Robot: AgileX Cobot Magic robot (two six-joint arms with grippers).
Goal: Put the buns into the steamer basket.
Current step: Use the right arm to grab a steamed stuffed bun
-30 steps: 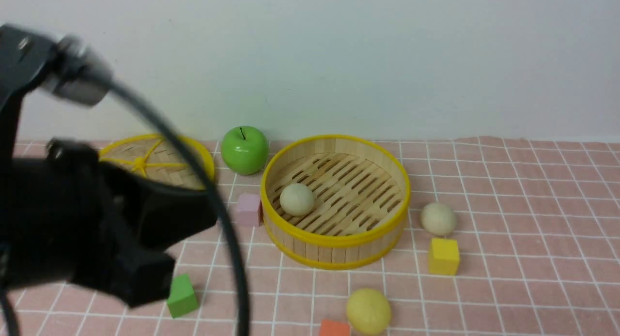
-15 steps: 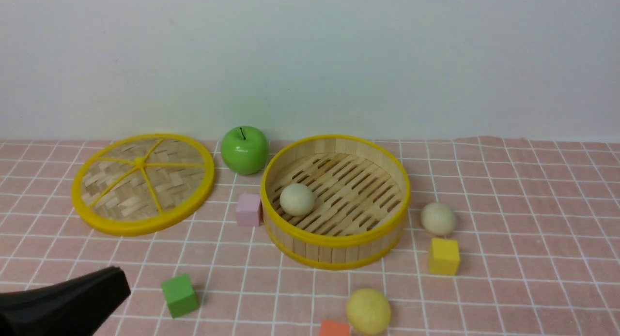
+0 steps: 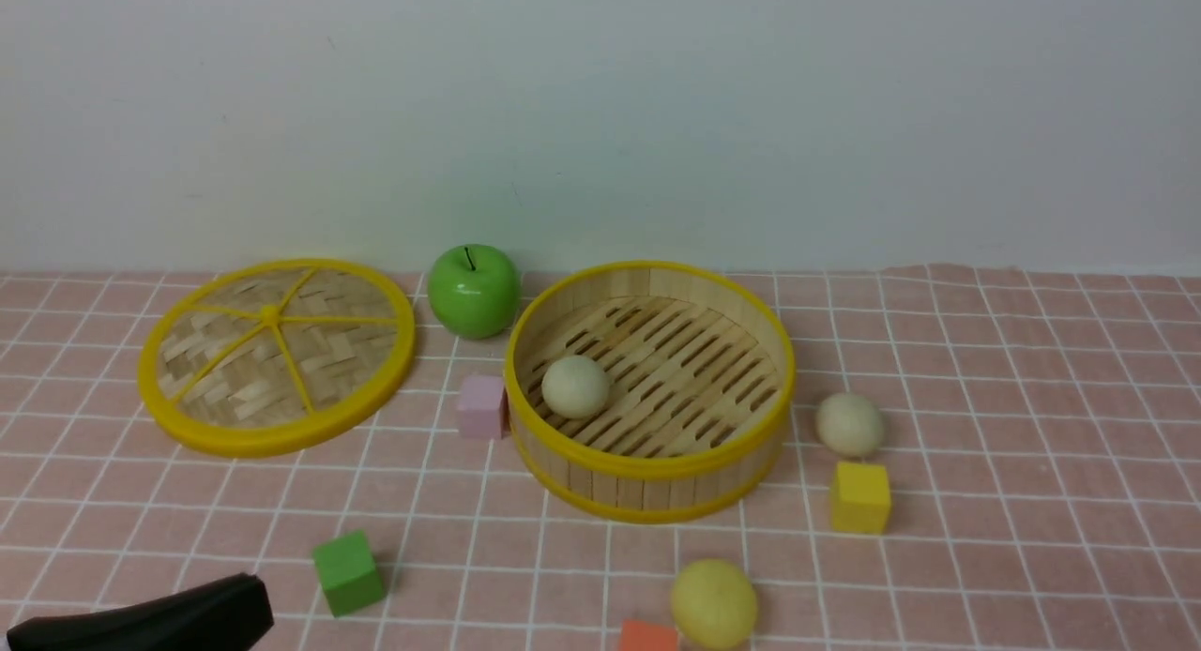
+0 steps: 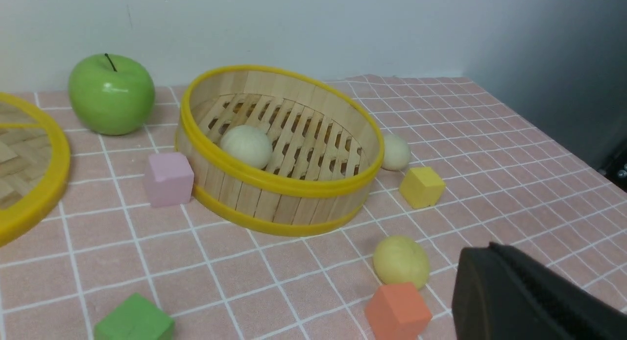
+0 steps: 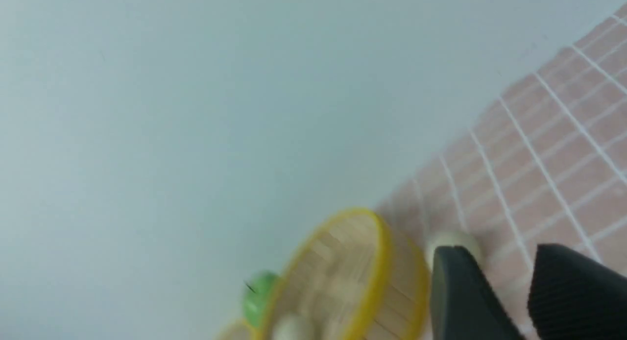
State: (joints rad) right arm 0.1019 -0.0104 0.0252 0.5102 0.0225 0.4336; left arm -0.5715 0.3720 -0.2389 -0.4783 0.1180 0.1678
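Faintly creased, perhaps: pale yellow bun (image 3: 713, 602)

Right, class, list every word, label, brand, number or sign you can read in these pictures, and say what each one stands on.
No readable text anywhere: no words, labels, brands, numbers or signs.
Plain and unmarked: steamer basket, woven lid, green apple, cream bun in the basket, cream bun outside it, yellow bun, pink cube, green cube, yellow cube, orange cube, checked cloth, wall.
The right wrist view is blurred; no lettering shows there.
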